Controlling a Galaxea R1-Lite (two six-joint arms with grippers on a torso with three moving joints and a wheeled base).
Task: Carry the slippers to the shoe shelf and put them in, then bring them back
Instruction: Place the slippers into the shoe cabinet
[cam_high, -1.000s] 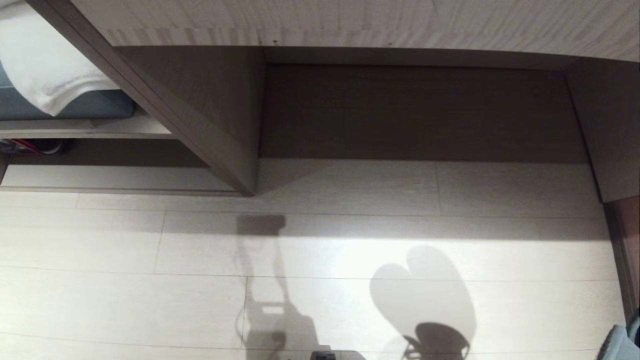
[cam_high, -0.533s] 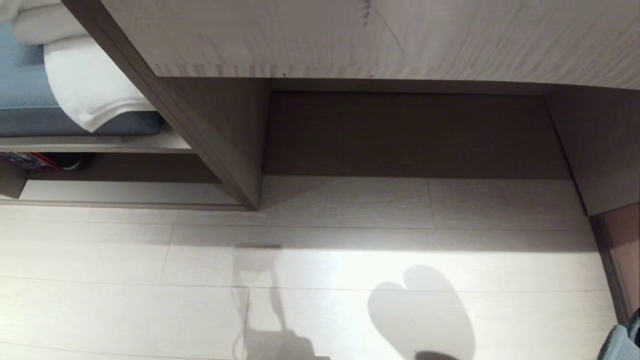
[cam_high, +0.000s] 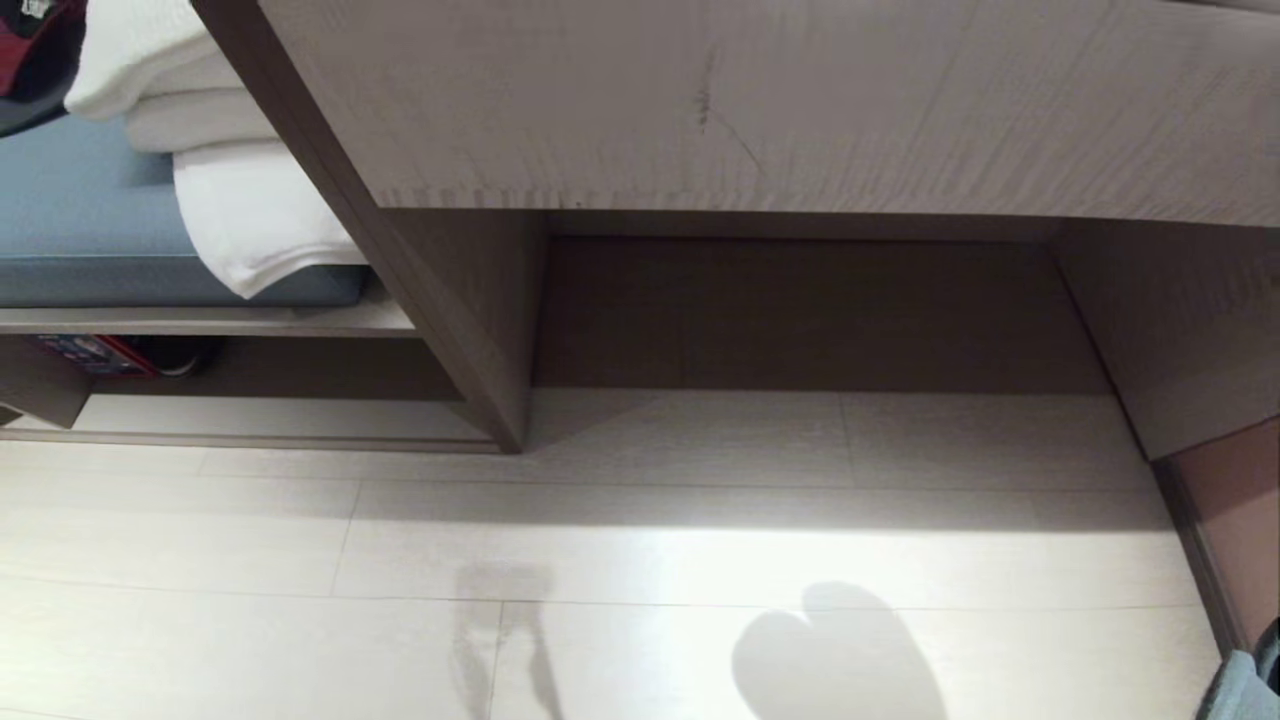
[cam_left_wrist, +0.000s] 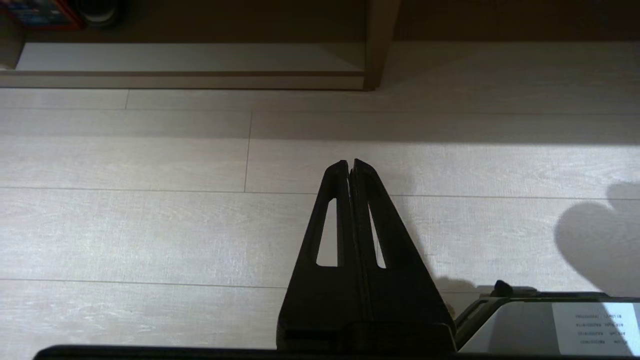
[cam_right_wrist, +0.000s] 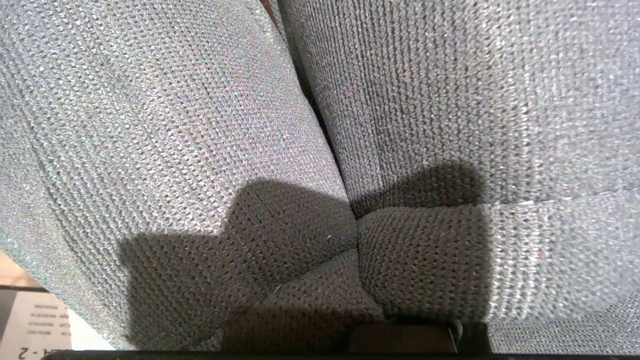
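the slippers (cam_right_wrist: 320, 150) hang pinched together in the right gripper's closed jaws, filling its wrist view, so both travel as one load (only a grey corner shows at the head view's near right). the left gripper (cam_left_wrist: 351, 165), jaws shut and empty, idles over the floor (cam_high: 640, 560). the shoe shelf (cam_high: 250, 415) lies far left.

The slippers (cam_right_wrist: 200, 125) (filling the wrist view) hide most of the right end effector.
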